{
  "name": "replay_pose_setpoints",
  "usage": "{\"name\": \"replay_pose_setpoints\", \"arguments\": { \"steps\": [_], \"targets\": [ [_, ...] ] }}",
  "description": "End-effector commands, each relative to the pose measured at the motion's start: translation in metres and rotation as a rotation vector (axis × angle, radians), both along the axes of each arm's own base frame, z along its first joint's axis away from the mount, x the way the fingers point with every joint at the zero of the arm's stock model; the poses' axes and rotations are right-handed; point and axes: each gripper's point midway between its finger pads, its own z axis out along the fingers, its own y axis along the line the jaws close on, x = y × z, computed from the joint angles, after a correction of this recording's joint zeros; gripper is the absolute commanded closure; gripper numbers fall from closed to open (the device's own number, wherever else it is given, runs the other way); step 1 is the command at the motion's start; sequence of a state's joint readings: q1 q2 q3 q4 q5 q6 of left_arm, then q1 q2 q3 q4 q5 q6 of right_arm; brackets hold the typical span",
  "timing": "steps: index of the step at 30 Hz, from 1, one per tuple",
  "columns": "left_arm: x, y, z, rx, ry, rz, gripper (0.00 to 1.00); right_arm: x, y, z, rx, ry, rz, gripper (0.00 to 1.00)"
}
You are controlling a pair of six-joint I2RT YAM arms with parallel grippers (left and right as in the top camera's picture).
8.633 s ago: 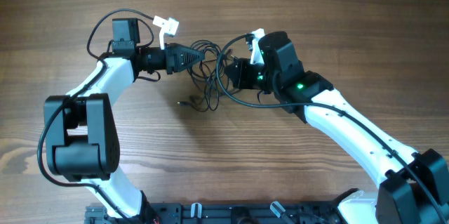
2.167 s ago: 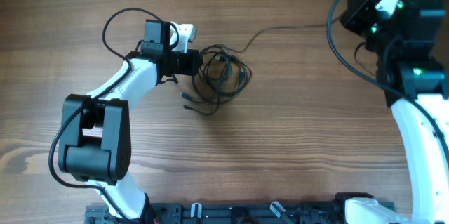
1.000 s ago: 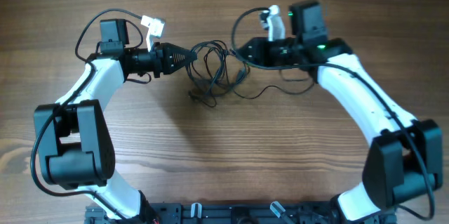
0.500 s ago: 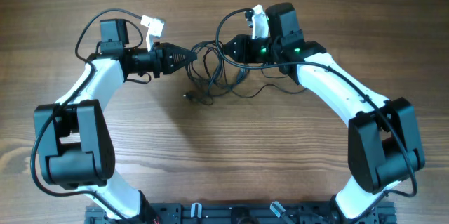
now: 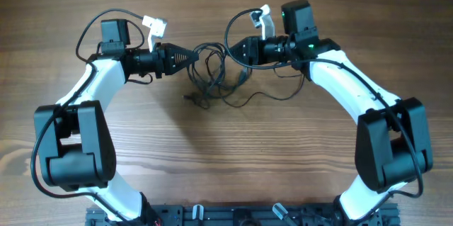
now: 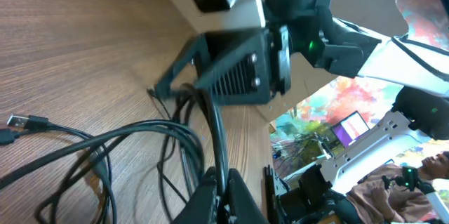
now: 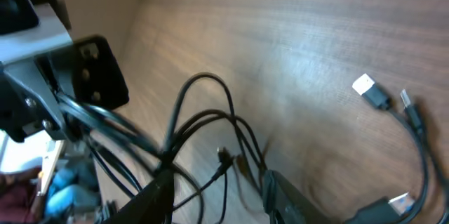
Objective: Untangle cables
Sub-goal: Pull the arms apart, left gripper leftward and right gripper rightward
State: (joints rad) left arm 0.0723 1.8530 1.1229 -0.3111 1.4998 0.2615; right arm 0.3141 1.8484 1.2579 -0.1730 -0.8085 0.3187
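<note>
The cables point(image 5: 214, 78) are thin black cords in a loose tangle held up above the wooden table between my two arms. My left gripper point(image 5: 192, 56) is shut on several black strands at the tangle's left edge. The left wrist view shows those strands pinched between the fingertips point(image 6: 222, 190). My right gripper point(image 5: 232, 49) is open at the tangle's upper right. In the right wrist view its fingers point(image 7: 219, 194) stand apart with several strands point(image 7: 203, 122) running between them. Silver-tipped plug ends point(image 7: 372, 92) hang above the wood to the right.
One loose strand point(image 5: 277, 97) trails right from the tangle under my right arm. A small plug end point(image 5: 188, 98) hangs at the tangle's lower left. A silver USB plug point(image 6: 24, 121) hangs at the left in the left wrist view. The table is bare wood.
My right arm swung back from the far right to the tangle, and in the last half second shifted slightly right. My left gripper kept its hold without moving. The loose strand has shifted a little.
</note>
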Motion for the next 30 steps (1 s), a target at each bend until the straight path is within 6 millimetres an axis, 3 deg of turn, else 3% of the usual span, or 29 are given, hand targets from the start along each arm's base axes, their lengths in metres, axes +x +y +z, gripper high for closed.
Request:
{"name": "replay_pose_setpoints", "arguments": {
  "steps": [1, 2, 4, 7, 11, 20, 26, 30],
  "targets": [
    [-0.002, -0.002, 0.009, 0.003, -0.048, -0.006, 0.96, -0.003, 0.011, 0.024, 0.144, -0.033, 0.095, 0.57],
    [-0.002, -0.003, 0.009, 0.003, -0.048, -0.009, 0.96, -0.008, 0.016, 0.035, 0.185, -0.054, 0.138, 0.57],
    [-0.003, -0.004, 0.008, 0.006, -0.048, -0.012, 0.96, -0.012, 0.022, 0.038, 0.191, -0.065, 0.159, 0.57],
    [-0.005, -0.008, 0.008, 0.005, -0.048, -0.023, 0.96, -0.018, 0.034, 0.021, 0.096, -0.108, 0.164, 0.57],
    [-0.005, -0.01, 0.008, 0.005, -0.048, -0.027, 0.96, -0.008, 0.036, -0.007, -0.094, -0.153, 0.061, 0.57],
    [-0.005, -0.01, 0.008, 0.005, -0.048, -0.028, 0.96, 0.015, 0.045, -0.011, -0.269, -0.315, -0.091, 0.56],
    [-0.005, -0.01, 0.008, 0.005, -0.047, -0.028, 0.96, 0.053, -0.006, -0.018, -0.49, -0.366, -0.407, 0.54],
    [-0.005, -0.01, 0.008, 0.005, -0.047, -0.028, 0.96, 0.062, -0.065, -0.03, -0.672, -0.309, -0.659, 0.54]
  ]
}}
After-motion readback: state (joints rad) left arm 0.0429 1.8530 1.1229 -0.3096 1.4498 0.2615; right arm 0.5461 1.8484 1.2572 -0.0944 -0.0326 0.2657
